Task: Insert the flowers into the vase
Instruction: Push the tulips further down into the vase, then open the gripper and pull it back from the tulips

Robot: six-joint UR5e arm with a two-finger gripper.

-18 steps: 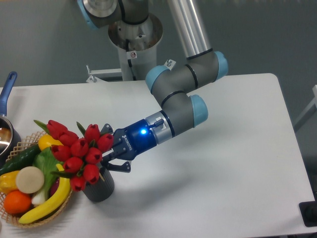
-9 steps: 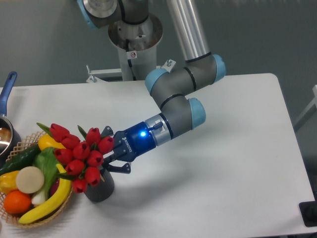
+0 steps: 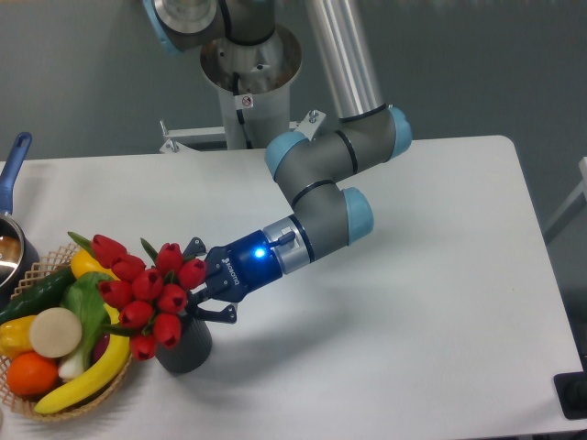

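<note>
Flowers (image 3: 147, 291), a bunch of red closed tulips with green leaves, sit at the mouth of the vase (image 3: 186, 344), a short dark grey cylinder standing upright on the white tabletop (image 3: 413, 302) near its front left; the blooms lean out to the left, over the edge of the wicker basket (image 3: 37, 275) just beside the vase, and the stems are hidden behind the blooms, so how deep they reach into the vase cannot be told. From the fixed camera, the end effector (image 3: 204, 291) comes in from the right at a low slant, its dark fingers (image 3: 217, 313) spread above and below the base of the bunch right over the vase mouth; one finger shows above the blooms and one just over the vase rim, but the blooms cover the place between them, so I cannot tell whether they are clamped on the stems or apart. A blue light glows on the wrist behind it. The basket holds a banana (image 3: 87, 376), an orange (image 3: 33, 373), a cucumber (image 3: 38, 293), a yellow pepper and a pale round piece. At the far left edge a pot with a blue handle (image 3: 11, 174) is partly in view
</note>
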